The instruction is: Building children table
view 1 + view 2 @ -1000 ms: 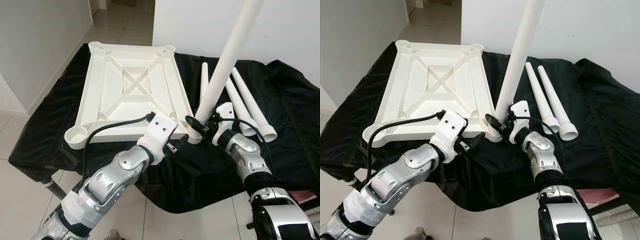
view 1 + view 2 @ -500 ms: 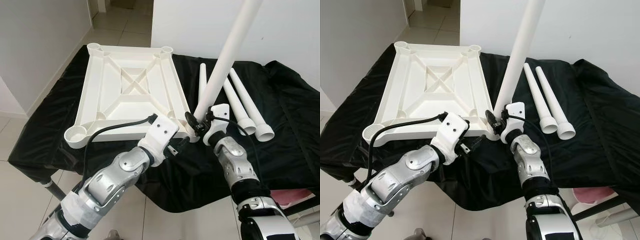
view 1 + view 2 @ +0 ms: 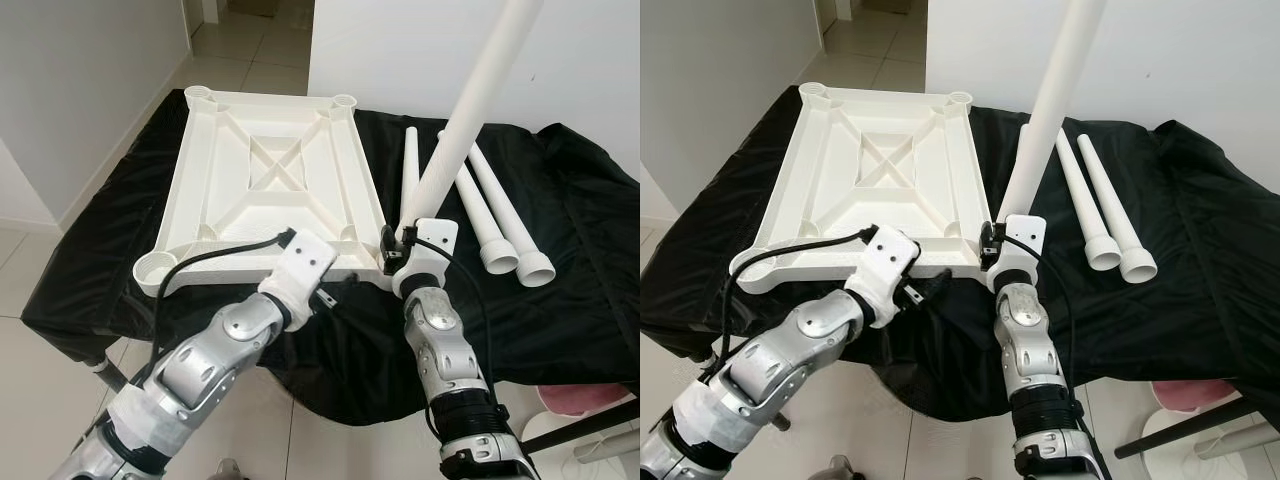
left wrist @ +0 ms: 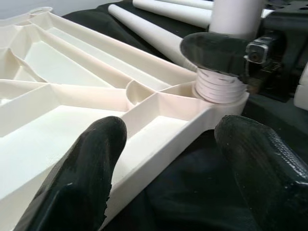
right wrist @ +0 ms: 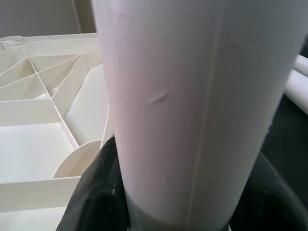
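My right pincer (image 3: pixel 397 252) is clenched low on the long white plastic tube leg (image 3: pixel 470 105), light, stiff, slick, while my released left pincer (image 4: pixel 166 159) straddles the upturned white plastic tabletop (image 3: pixel 270 185) corner.

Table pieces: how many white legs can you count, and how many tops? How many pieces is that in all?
Legs: 4, one upright leg in the right pincer, plus three lying legs on the black cloth
Table top: 1
Total: 5
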